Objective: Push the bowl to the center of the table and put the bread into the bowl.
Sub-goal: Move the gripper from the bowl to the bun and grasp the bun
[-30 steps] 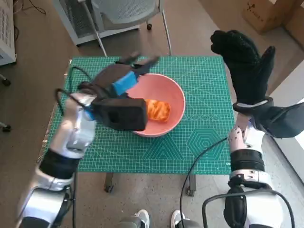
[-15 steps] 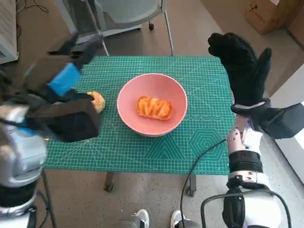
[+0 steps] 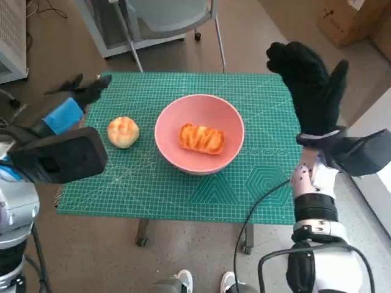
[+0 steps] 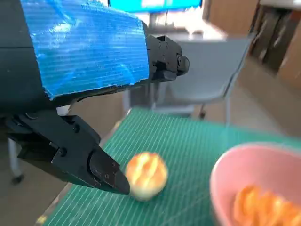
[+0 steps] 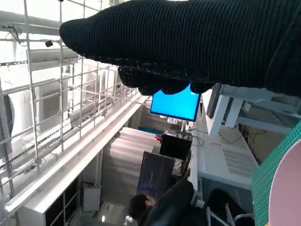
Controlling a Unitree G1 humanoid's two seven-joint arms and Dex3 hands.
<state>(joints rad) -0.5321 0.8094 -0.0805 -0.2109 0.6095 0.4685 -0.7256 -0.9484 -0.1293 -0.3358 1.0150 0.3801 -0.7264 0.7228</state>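
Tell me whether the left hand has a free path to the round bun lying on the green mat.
Probably yes: the left hand hovers open beside the round bun, nothing between them.

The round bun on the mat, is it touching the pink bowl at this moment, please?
No; in the head view the round bun lies on the green mat beside the pink bowl, with mat showing between them.

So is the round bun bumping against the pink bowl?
Apart. In the head view, a strip of green mat shows between the round bun and the pink bowl. The left wrist view shows the same gap.
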